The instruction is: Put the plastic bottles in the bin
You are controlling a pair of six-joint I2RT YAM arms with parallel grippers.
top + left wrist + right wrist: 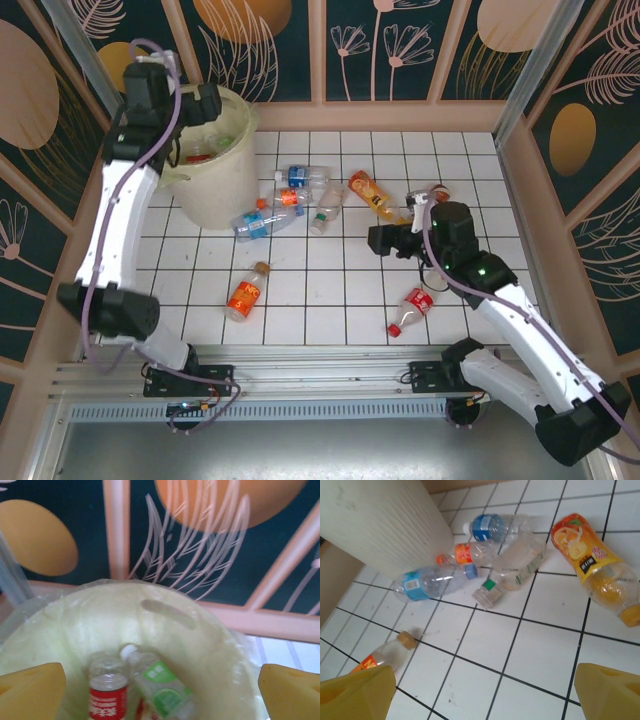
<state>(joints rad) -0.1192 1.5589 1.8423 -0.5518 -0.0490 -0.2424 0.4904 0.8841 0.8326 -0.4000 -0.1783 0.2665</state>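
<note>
The cream bin [215, 190] stands in the far-left corner of the white tiled surface [330, 290], close to the wooden side wall. The left pincer [160, 700] hangs over the bin's mouth, fingers spread wide and empty. Inside, a red-labelled bottle [107, 697] and a green-labelled bottle [156, 677] lie touching; their print is too blurred to read.

Just right of the bin, four bottles lie bunched: a long blue-labelled bottle [427, 582], a small orange-banded bottle [465, 554], a second blue-labelled bottle [492, 525] and a clear green-capped bottle [512, 567]. Nearer the front, an orange-labelled bottle [245, 292] lies alone.

Bare tiles lie open at front centre. The right pincer [482, 695] hovers above them, wide open, holding nothing. Further right lies an orange juice bottle [592, 562] with fruit pictures and unreadably small writing. A red-wrapped bottle [412, 308] lies front right.
</note>
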